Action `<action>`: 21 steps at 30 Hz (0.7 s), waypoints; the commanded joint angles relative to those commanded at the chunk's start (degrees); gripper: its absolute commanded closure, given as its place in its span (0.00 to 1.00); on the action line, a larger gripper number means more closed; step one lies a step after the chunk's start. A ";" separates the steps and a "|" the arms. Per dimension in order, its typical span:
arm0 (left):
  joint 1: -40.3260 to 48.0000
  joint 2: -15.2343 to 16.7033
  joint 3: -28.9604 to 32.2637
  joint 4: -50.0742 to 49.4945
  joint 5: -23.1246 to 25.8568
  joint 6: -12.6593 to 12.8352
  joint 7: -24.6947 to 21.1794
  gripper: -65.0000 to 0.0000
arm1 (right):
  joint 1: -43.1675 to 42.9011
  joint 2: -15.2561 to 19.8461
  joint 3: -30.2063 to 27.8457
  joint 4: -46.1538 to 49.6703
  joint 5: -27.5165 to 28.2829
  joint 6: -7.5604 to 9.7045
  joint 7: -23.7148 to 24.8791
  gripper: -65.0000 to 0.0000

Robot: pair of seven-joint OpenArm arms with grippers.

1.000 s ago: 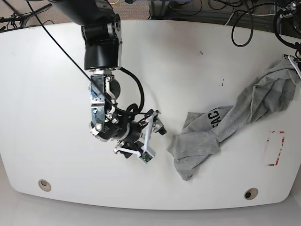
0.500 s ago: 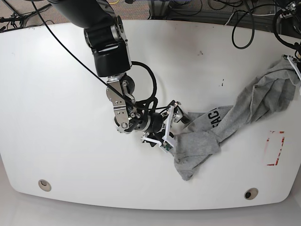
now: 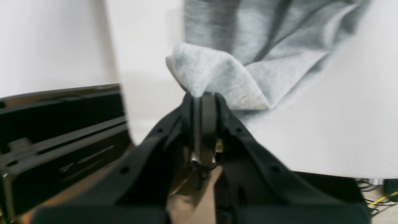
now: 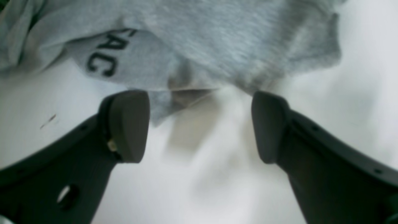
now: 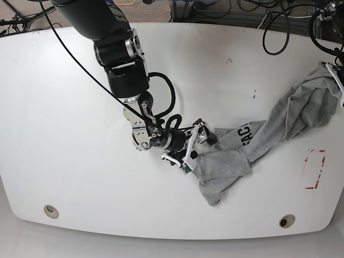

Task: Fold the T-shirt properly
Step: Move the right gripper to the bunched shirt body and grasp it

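The T-shirt [image 5: 258, 145] lies rumpled on the white table [image 5: 64, 107], stretched toward its far edge. There the left gripper [image 3: 203, 104] pinches a fold of it; the right gripper [image 4: 199, 124] gapes wide at its near hem.

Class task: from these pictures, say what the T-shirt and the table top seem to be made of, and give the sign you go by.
T-shirt: soft knit fabric, likely cotton jersey; heathered grey, matte, it creases and drapes, with fuzzy texture in the wrist views. Table top: hard, smooth white board, perhaps laminate or painted; faint sheen, flat, with small scuffs, a red outline and two round holes.
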 joint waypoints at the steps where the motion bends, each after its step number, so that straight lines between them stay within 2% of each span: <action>1: 0.00 0.09 0.00 0.00 -0.09 0.00 0.00 1.00 | 0.18 0.00 0.00 -0.97 0.00 -0.09 0.18 0.25; 15: 0.00 0.18 2.11 0.09 0.09 0.00 0.00 1.00 | -2.64 -2.36 -0.09 -1.05 0.09 0.09 -0.35 0.25; 21: 0.00 0.18 2.11 0.09 0.00 0.00 0.00 1.00 | -3.34 -2.36 -3.78 -1.14 0.35 -0.18 0.00 0.25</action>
